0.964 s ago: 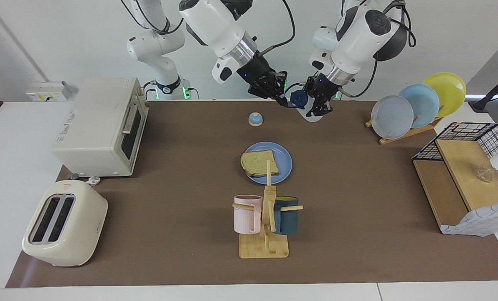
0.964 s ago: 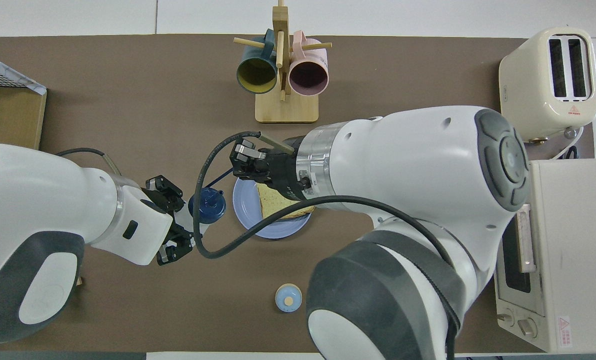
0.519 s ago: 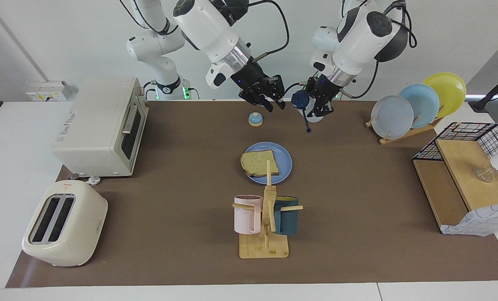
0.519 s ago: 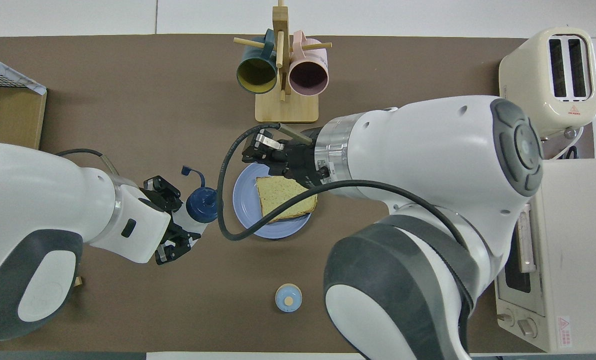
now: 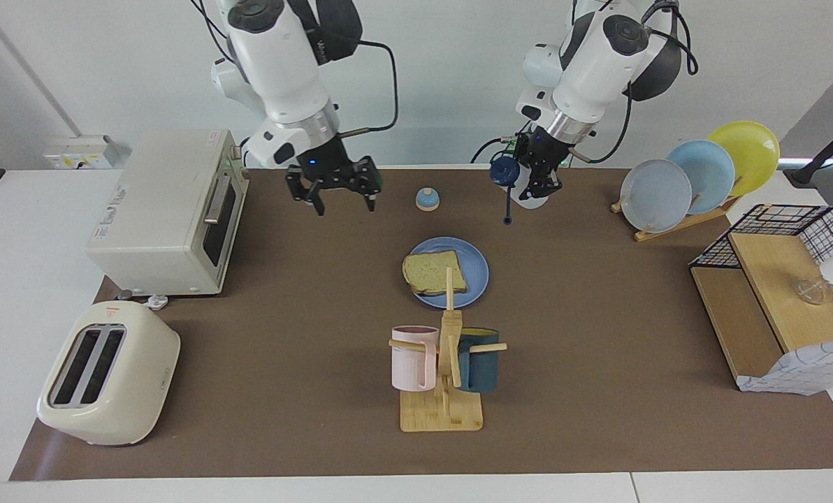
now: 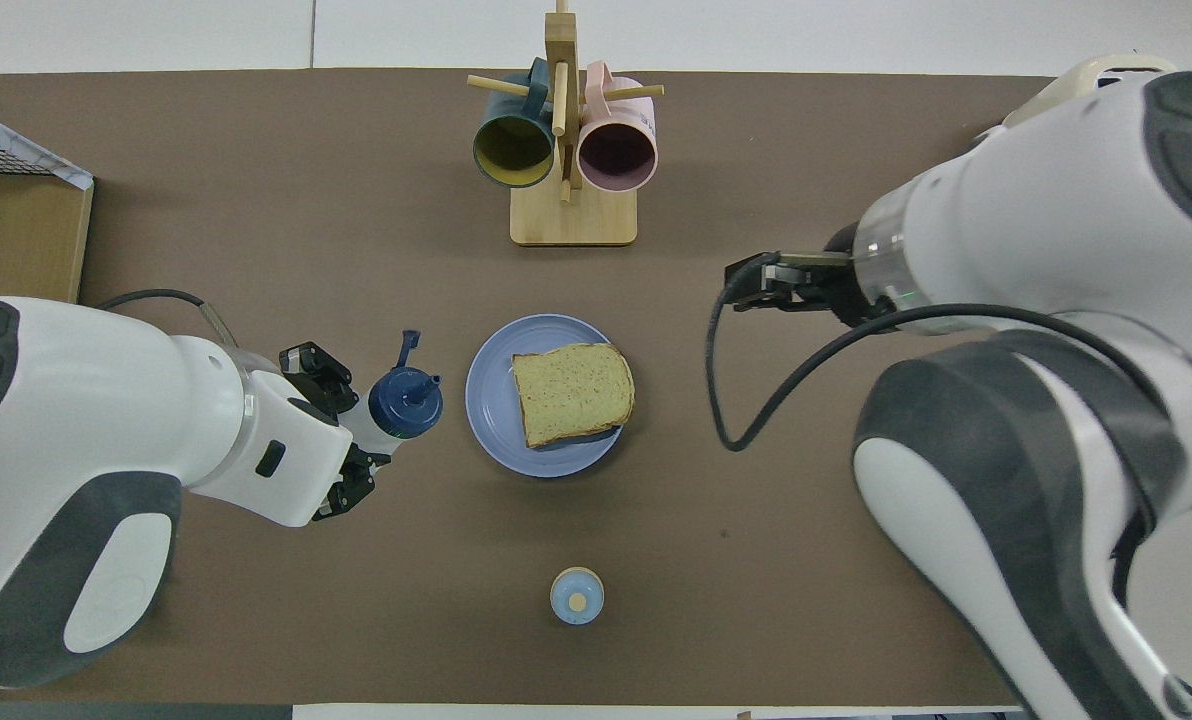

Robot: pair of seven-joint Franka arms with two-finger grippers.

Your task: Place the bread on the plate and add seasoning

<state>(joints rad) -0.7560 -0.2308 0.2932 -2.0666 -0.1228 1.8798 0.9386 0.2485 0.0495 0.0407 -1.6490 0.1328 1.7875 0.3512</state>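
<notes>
1. So the right gripper [image 5: 341, 197] has let go of the bottle's cap and pulled away. A second ago it was pinching that cap up top centre of the facing view; now it hangs with fingers spread, upper left of centre, near the oven [image 5: 168, 209].
2. The left gripper [image 5: 537, 176] stays clenched on the seasoning bottle [image 5: 513, 183], top centre-right in the facing view. The flip cap now dangles open on its strap.
3. Bread [image 5: 433, 273] sits on the blue plate [image 5: 474, 262], dead centre, so I reckon only tipping and shaking the bottle over it is left.
4. Writing: there's lettering on the oven's top and a red warning triangle on the toaster [image 5: 107, 372], neither readable to me.
</notes>
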